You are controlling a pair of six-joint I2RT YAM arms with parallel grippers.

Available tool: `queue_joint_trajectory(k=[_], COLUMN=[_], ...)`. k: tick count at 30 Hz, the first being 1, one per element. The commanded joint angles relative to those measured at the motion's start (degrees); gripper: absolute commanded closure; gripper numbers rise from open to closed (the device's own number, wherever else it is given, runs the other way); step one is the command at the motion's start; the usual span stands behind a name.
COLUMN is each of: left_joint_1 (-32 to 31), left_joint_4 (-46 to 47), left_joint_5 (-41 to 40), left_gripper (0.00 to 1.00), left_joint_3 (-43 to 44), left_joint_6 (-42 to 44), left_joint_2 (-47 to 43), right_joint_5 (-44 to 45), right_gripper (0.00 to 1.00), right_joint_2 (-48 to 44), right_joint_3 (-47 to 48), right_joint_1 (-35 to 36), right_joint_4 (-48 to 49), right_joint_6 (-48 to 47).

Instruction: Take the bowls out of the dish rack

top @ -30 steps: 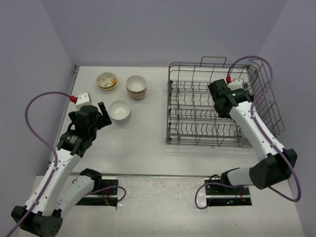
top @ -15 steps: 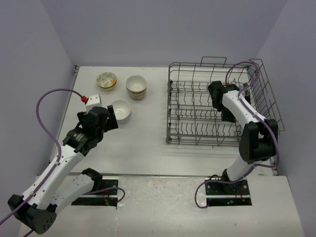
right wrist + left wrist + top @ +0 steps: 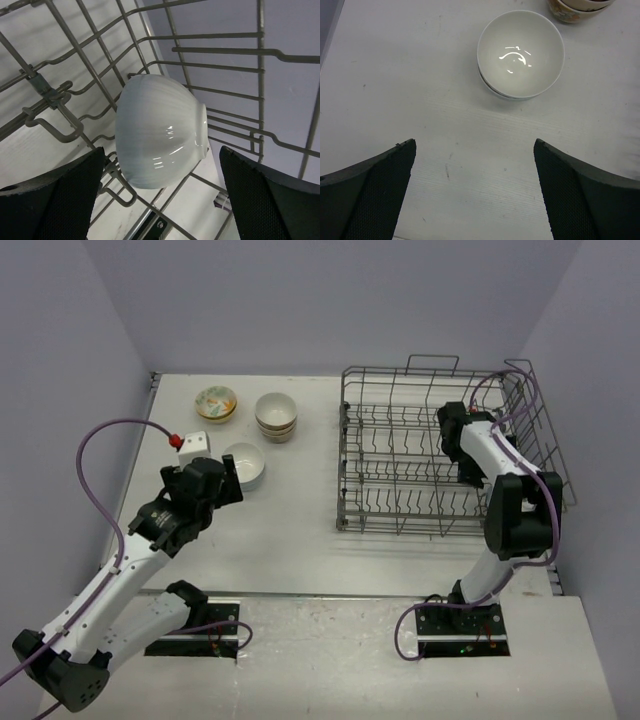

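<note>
The right tool (image 3: 162,170) has come down at the right end of the dish rack (image 3: 430,370) and now straddles a white bowl (image 3: 160,127) lying on its side among the wires. The tool is spread wide and not gripping yet. That bowl looks like the last one. The left tool (image 3: 474,150) hangs open and empty near the unloaded bowls (image 3: 521,54) on the worktop (image 3: 290,540).

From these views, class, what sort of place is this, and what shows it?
Likely a robot test cell: left arm and right arm bolted to a white table, plain lilac walls, a wire dish rack.
</note>
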Motion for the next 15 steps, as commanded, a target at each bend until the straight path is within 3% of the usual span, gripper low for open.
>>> queue_joint_trajectory(k=[1, 5, 15], left_joint_1=[-0.83, -1.18, -1.8], left_joint_4=[-0.46, -0.46, -0.37], left_joint_5=[-2.15, -2.23, -2.15], left_gripper=[0.0, 0.0, 0.0], left_joint_3=[2.25, 2.25, 2.25], left_joint_6=[-1.61, -1.61, -1.43], left_joint_2=[-0.28, -0.37, -1.16], right_joint_5=[-1.33, -2.21, 5.69], right_gripper=[0.04, 0.04, 0.03], right_joint_2=[0.78, 0.25, 1.13], right_joint_3=[-0.18, -1.5, -0.27], right_joint_1=[-0.74, -0.82, -1.53], right_joint_4=[1.03, 1.12, -5.03], right_joint_6=[-0.15, -0.32, 3.62])
